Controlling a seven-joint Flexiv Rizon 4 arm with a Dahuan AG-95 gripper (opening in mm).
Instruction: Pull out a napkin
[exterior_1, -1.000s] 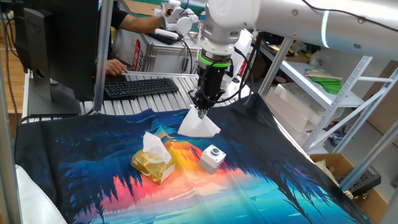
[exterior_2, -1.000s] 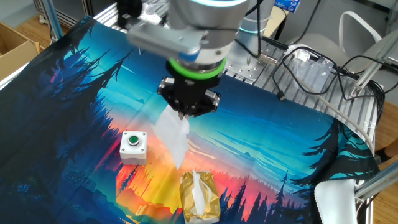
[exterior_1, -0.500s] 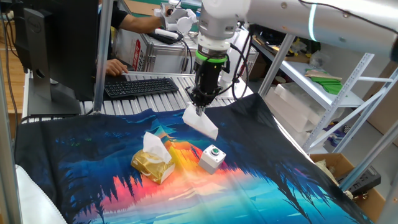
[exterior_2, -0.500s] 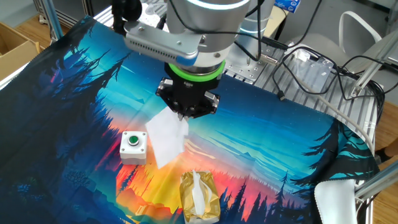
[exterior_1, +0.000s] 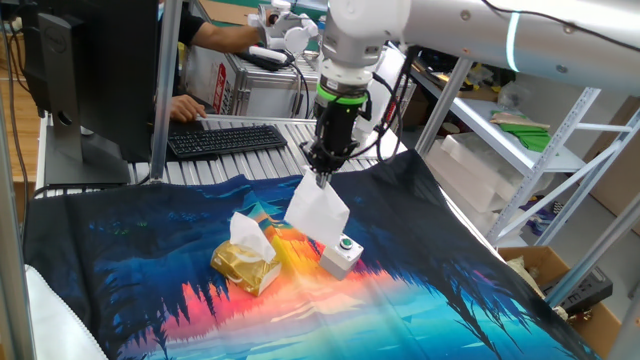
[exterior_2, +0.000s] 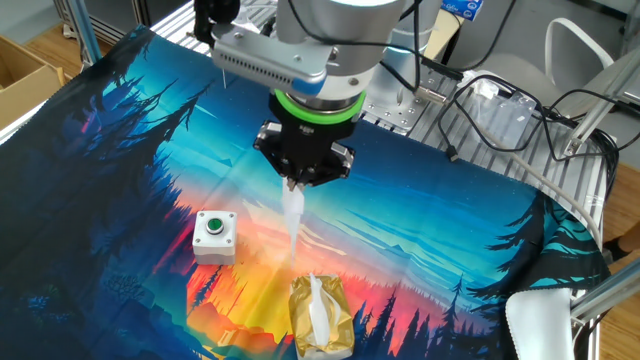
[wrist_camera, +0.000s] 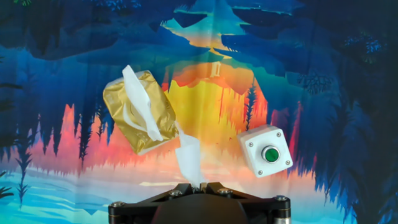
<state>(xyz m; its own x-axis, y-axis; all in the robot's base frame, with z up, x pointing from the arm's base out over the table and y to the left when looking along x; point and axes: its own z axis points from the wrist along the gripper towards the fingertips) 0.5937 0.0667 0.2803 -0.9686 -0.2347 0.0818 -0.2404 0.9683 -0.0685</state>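
Gripper (exterior_1: 321, 181) hangs above the printed cloth (exterior_1: 120, 250), jaws pinched together on the top edge of the napkin (exterior_1: 318, 214), which dangles free in the air below the fingertips. From my side camera it hangs as a loose white sheet, its lower corner near the button box (exterior_1: 341, 254) but whether touching, I cannot tell. From the opposite camera the napkin (exterior_2: 292, 215) reads as a thin edge-on strip. In the hand view the napkin (wrist_camera: 188, 158) droops just above the gripper housing, with the golden packet (wrist_camera: 138, 111) at about 10 o'clock from it and the button box (wrist_camera: 268, 151) at about 3 o'clock. 1 more sheet stands up out of the packet slot. My read: the napkin is near weightless, limp, tears easily, swings with any jerk. Best hold is a firm pinch on a gathered top edge, as now; a thin single-ply grip could slip or rip.
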